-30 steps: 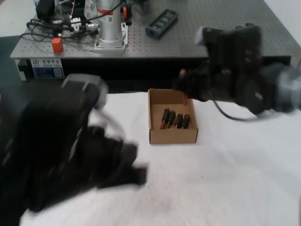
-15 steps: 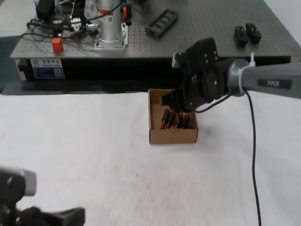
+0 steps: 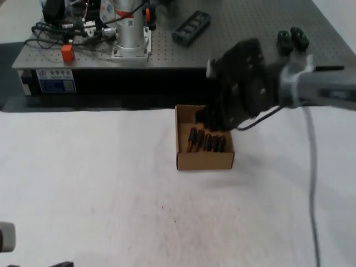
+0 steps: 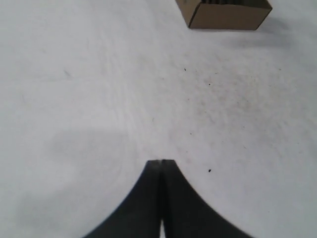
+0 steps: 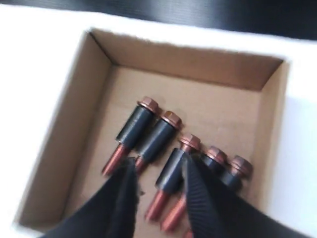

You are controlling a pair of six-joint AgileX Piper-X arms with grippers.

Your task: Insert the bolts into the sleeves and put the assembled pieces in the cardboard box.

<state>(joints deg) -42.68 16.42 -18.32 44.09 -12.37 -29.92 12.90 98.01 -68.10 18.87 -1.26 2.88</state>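
The cardboard box (image 3: pixel 204 159) stands on the white cloth with several assembled pieces (image 3: pixel 206 142) lying side by side in it, each a copper bolt in a black sleeve (image 5: pixel 150 134). My right gripper (image 5: pixel 159 166) hangs open just above the box (image 5: pixel 54 148). Its two fingers straddle the shaft of one piece without touching it. From behind, the right gripper (image 3: pixel 207 122) sits over the box's far right part. My left gripper (image 4: pixel 161 163) is shut on nothing, low over bare cloth, well short of the box (image 4: pixel 223 15).
Behind the cloth runs a perforated metal bench (image 3: pixel 222 44). It carries cables, an orange block (image 3: pixel 67 52), a silver post (image 3: pixel 131 28), a black tray (image 3: pixel 191 26) and two small black parts (image 3: pixel 292 38). White cloth (image 3: pixel 111 194) spreads out around the box.
The left arm has pulled back out of the high view towards the near left corner. The right arm came down over the box, and one more piece now lies inside.
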